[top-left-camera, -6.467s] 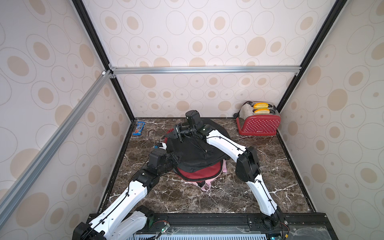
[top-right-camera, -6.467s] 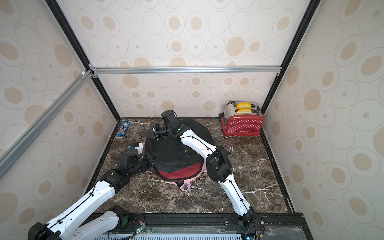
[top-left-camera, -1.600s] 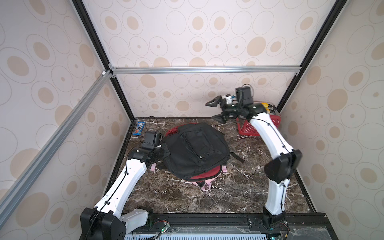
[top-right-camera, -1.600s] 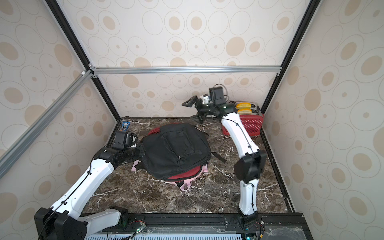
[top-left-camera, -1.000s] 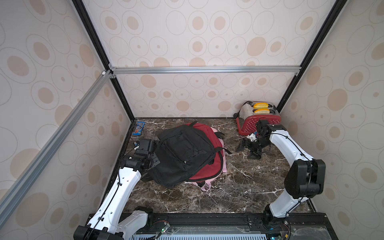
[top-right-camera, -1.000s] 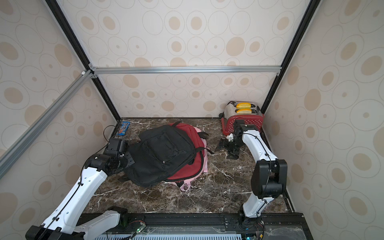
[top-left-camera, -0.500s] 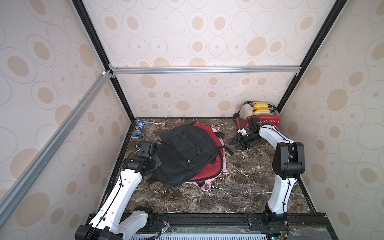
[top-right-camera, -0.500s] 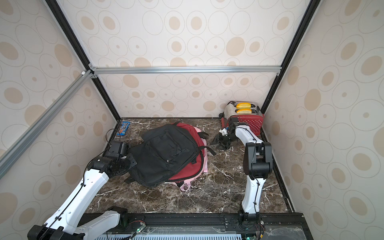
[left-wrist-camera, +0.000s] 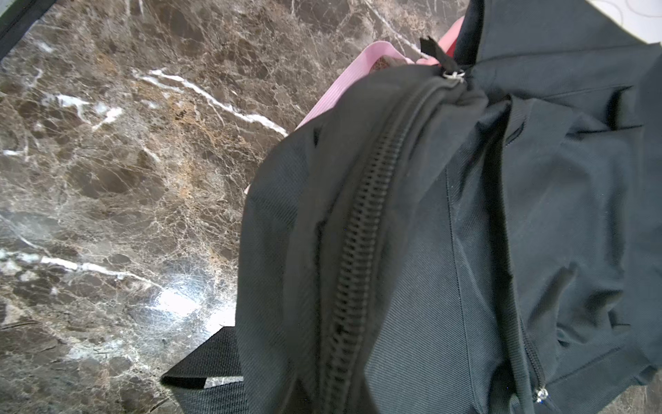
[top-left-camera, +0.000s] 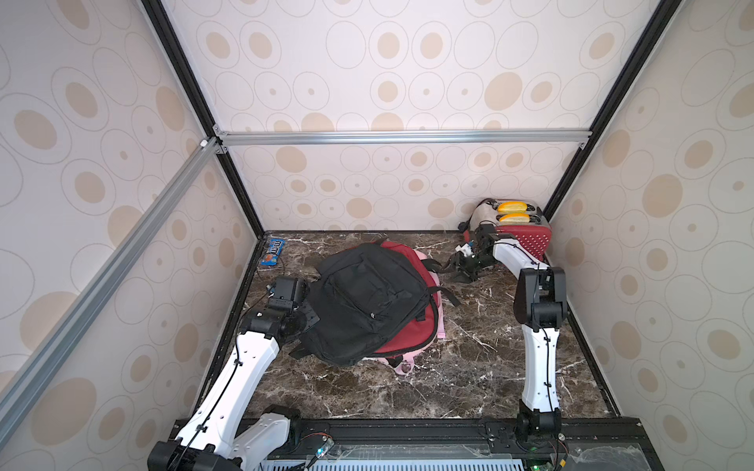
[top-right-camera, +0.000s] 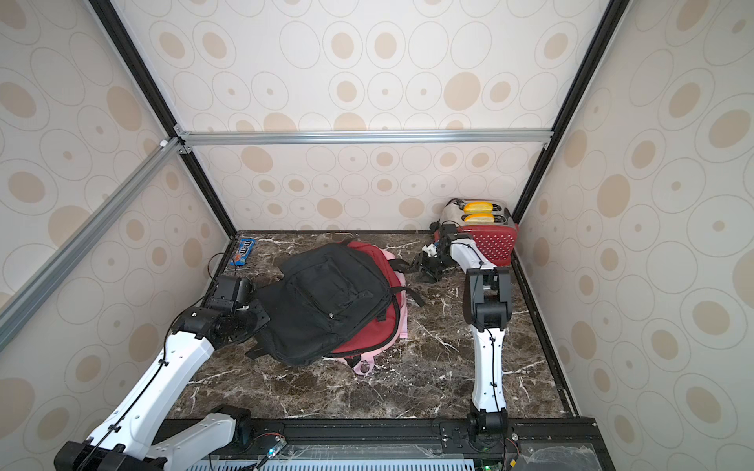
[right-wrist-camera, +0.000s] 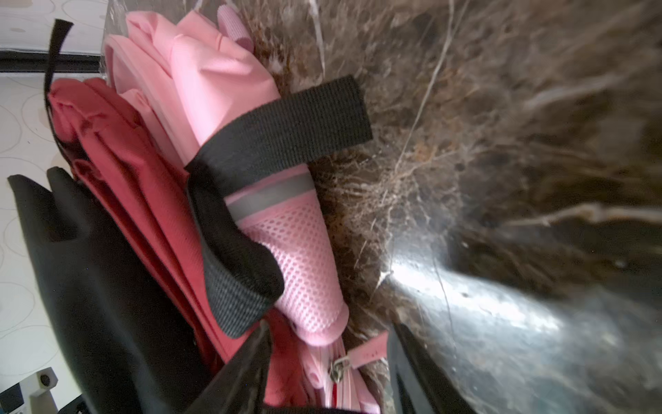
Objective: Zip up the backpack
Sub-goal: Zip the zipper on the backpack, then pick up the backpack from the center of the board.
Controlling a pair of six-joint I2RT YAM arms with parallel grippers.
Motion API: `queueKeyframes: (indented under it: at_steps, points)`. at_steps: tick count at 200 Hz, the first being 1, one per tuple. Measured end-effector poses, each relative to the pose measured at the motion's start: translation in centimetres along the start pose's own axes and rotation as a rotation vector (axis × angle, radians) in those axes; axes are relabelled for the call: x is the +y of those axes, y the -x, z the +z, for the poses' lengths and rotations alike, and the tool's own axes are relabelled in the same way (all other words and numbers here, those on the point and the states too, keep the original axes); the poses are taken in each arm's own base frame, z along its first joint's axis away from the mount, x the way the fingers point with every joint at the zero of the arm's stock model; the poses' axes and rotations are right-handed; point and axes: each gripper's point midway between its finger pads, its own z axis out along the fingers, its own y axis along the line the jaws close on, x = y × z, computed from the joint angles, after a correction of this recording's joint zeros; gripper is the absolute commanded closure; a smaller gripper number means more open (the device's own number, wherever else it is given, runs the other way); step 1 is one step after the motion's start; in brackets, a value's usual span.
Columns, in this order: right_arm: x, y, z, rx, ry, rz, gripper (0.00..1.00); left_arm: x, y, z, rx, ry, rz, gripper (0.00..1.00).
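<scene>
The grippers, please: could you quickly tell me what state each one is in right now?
Left gripper: shut, apparently on the black backpack's edge.
Right gripper: open, straddling a pink zipper pull.

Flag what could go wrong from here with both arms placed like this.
1. The right end effector straddles the pink zipper pull with open jaws, yet a black strap lies close by; closing could pinch strap or fabric instead.
2. The left end effector grips only the black backpack on top, so pulling may drag the pink backpack rather than zip it.
3. The right arm sits close to the toaster and could bump it.
</scene>
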Motion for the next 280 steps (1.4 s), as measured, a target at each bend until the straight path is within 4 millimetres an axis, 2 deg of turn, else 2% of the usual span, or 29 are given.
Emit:
queueKeyframes:
  at_steps: [53,91,110,131,159,174,190,226,251,280]
  points:
    - [-0.1,-2.2,3.0,0.077,0.013,0.015,0.44,-0.1,0.0,0.5,0.009,0.008,-0.001,1.0]
    - [0.7,-2.0,3.4,0.07,0.069,0.032,0.46,-0.2,0.0,0.6,0.013,0.004,-0.001,1.0]
    - [1.2,-1.6,4.1,0.058,0.129,0.05,0.63,-0.2,-0.1,0.6,0.015,0.003,-0.001,1.0]
    - [1.4,-1.7,5.4,0.057,0.222,0.115,1.0,-0.2,-0.1,0.6,0.014,0.003,-0.001,1.0]
    - [1.6,-1.9,5.6,0.054,0.31,0.182,1.0,-0.4,0.1,0.6,0.008,-0.003,-0.004,1.0]
    - [2.0,-2.1,4.8,0.042,0.293,0.177,1.0,-0.6,0.3,0.6,0.001,-0.012,-0.011,1.0]
    - [3.0,-2.4,2.9,0.019,0.211,0.126,1.0,-0.8,0.4,0.9,-0.002,-0.014,-0.024,1.0]
    - [7.7,-3.0,-3.1,-0.085,-0.038,-0.117,1.0,-0.8,0.7,1.7,0.004,0.017,-0.054,1.0]
    - [11.4,-5.3,-6.8,-0.141,-0.231,-0.299,1.0,-1.0,1.8,1.4,-0.019,0.041,-0.074,1.0]
    - [14.8,-8.8,-8.7,-0.159,-0.434,-0.474,1.0,-0.9,2.7,1.0,-0.052,0.061,-0.097,1.0]
